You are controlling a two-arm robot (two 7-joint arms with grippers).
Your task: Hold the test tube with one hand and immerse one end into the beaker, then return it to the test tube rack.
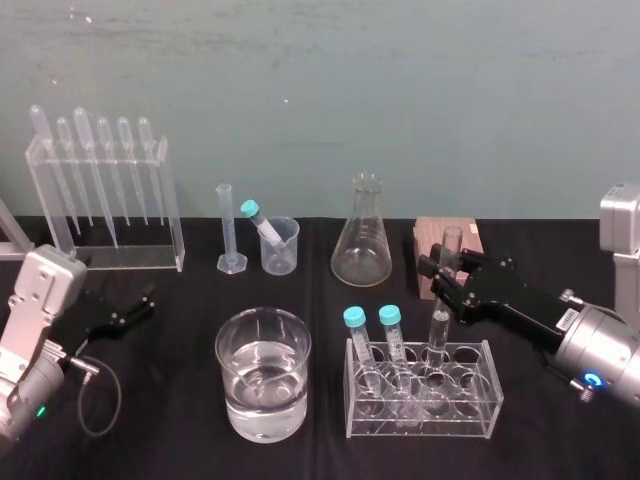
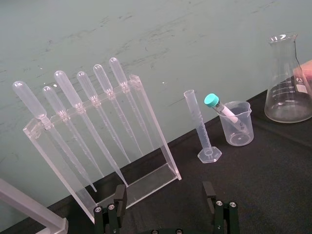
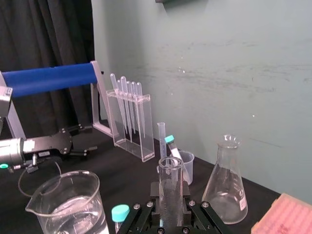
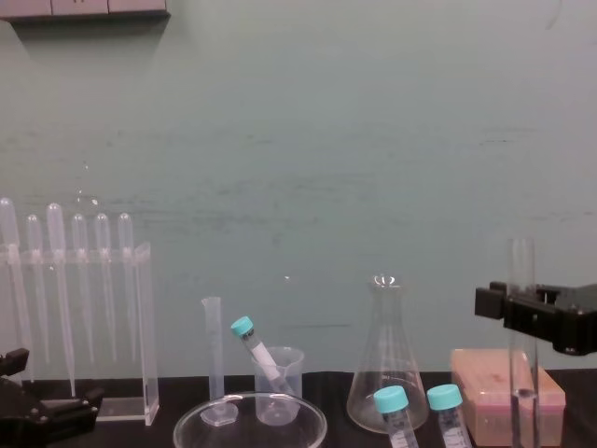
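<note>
Right tool (image 1: 443,285) around upright test tube (image 1: 452,243)

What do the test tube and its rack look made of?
The test tube, held by the right gripper, is clear and glossy with a thin wall, likely glass. The rack is transparent flat sheets with bright edges, probably acrylic.
</note>
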